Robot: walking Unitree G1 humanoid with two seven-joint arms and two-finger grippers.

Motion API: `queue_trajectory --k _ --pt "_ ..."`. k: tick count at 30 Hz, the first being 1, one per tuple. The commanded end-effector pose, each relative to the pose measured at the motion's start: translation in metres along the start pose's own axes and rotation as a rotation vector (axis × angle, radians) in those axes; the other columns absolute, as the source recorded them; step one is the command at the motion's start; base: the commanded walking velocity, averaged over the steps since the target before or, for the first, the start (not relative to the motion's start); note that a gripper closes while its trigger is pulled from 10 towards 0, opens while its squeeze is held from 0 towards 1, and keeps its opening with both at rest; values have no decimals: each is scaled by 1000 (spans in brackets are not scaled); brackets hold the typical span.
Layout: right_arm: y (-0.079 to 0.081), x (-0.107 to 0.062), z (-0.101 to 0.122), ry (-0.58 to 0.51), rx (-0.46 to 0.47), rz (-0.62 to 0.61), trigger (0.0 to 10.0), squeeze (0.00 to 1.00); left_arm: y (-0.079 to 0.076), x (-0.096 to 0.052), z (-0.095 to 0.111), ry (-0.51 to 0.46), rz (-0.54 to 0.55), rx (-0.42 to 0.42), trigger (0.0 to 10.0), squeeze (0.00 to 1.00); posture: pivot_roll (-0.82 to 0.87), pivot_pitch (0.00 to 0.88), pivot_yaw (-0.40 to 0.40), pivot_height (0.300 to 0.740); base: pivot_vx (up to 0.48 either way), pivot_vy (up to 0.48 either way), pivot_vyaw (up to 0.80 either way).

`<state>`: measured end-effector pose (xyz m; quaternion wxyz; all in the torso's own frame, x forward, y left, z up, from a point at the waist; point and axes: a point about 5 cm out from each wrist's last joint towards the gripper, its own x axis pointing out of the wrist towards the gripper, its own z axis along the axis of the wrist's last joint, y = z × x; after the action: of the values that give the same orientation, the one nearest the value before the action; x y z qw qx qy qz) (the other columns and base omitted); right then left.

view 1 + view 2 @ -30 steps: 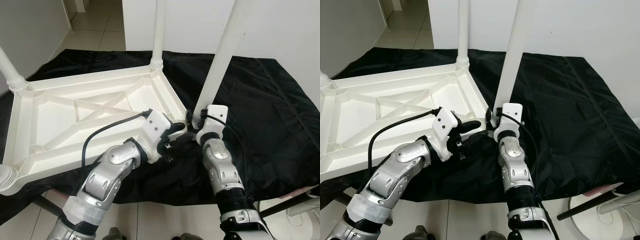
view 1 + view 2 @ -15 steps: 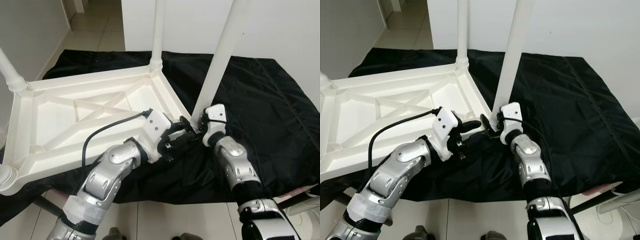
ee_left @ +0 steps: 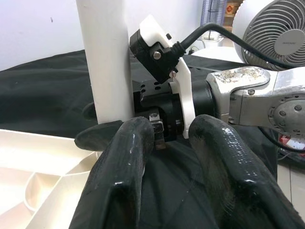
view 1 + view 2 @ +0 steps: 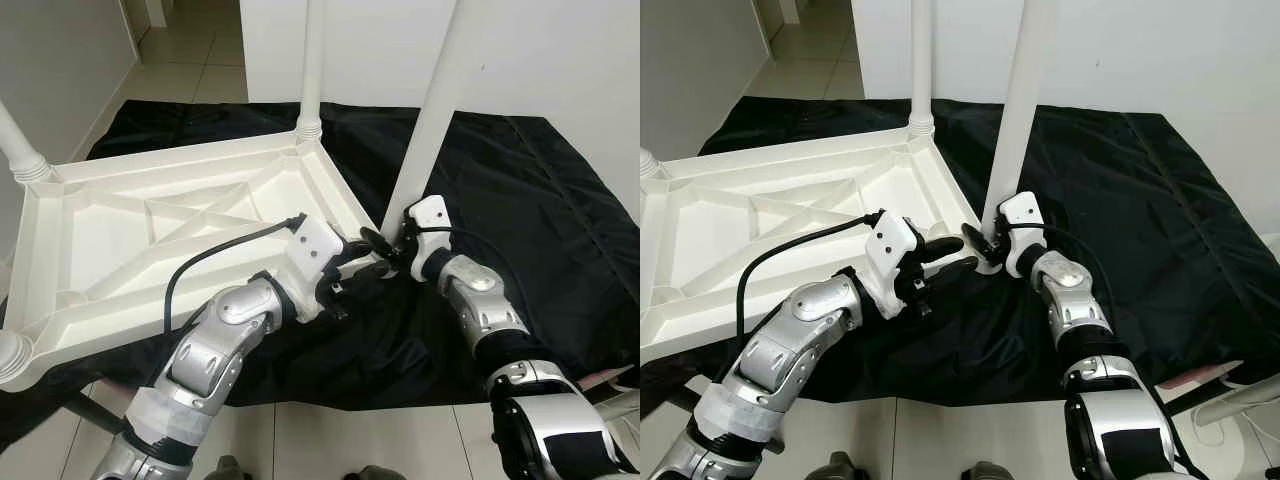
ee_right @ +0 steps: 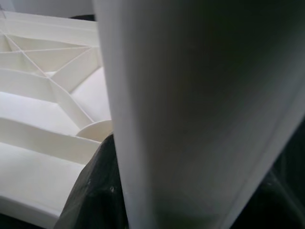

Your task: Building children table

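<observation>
While the right gripper (image 4: 985, 245) clasps the table leg (image 4: 1022, 95) (upright), the tabletop (image 4: 150, 230) lies upturned.

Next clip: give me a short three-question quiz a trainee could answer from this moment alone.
1. True or false: the tabletop lies underside up on the black cloth.
2. Which claw grips the leg at the near corner? A) left B) right
3. Fill in: the left claw is ____, holding nothing.

Key
1. true
2. B: the right claw is at the leg's base.
3. open
</observation>
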<state>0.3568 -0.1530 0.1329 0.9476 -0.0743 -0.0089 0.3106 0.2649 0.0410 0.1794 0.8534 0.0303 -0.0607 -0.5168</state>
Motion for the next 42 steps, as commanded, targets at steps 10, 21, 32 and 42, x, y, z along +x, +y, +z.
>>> queue_trajectory --k 10,21,32,42 --pt "9 -8 -21 64 -5 17 10000 0 0 0 -2 12 3 7 10000 0 -20 0 -17 740 0 0 0" --pt "9 0 -19 66 92 -193 10000 0 -2 -2 -3 14 4 2 10000 0 -17 0 -24 740 0 0 0" --pt "24 0 -19 53 197 -543 10000 0 -4 -4 -4 17 9 -5 10000 0 -3 0 -39 740 0 0 0" --pt "58 6 -6 -11 199 -605 10000 0 -6 -4 -4 19 1 -11 10000 0 -8 0 -31 740 0 0 0"
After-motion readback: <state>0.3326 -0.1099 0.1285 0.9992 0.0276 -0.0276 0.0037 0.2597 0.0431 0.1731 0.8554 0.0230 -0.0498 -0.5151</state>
